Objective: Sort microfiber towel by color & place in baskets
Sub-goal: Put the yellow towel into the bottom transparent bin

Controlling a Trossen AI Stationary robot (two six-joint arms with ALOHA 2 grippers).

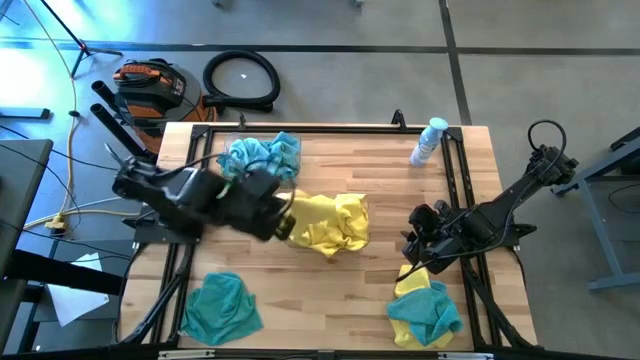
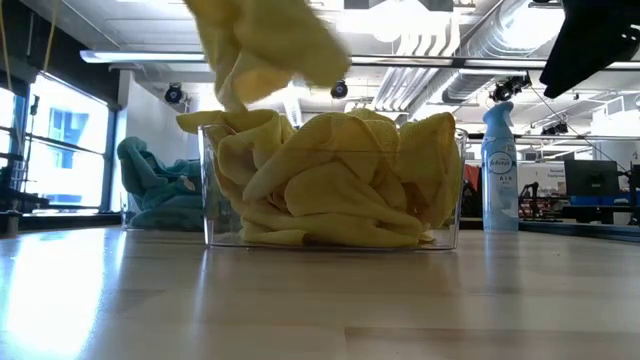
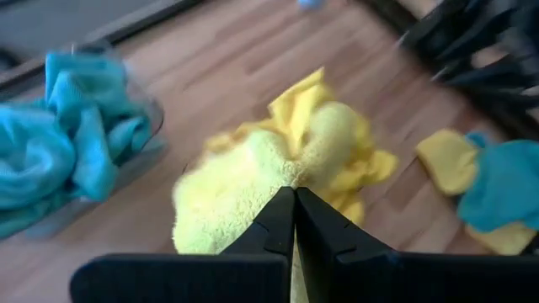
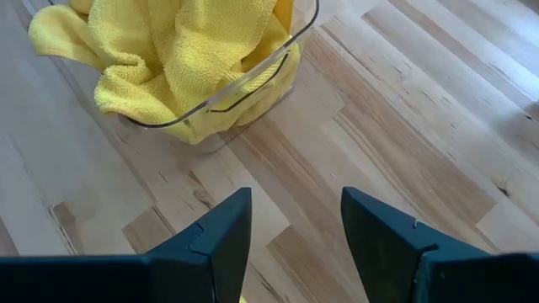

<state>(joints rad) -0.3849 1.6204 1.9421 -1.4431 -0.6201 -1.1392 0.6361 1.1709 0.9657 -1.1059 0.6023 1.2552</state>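
From the front edge of the table, the nearest things are two loose heaps: a teal towel (image 1: pixel 222 308) at about seven o'clock and a mixed yellow-and-teal pile (image 1: pixel 425 310) at about five o'clock, both not yet sorted. Just above that pile hangs the right gripper (image 4: pixel 295 223), its fingers partly open with nothing between them, waiting over bare wood. At the table's centre stands the clear basket of yellow towels (image 2: pixel 335 180), already well filled and mounded above its rim. The left gripper (image 3: pixel 295 215) hovers at the nine o'clock side of this basket, its fingers clenched on a yellow towel (image 3: pixel 253 181) that dangles over the heap. To finish this step well, I'd judge it should carry the cloth fully over the middle of the basket before letting go, since the pile is high and a drop near the rim could slide out onto the table. Farther back, at about eleven o'clock, sits the basket of teal towels (image 1: pixel 262 155), and at one o'clock the small spray bottle (image 1: pixel 429 140) stands well clear.
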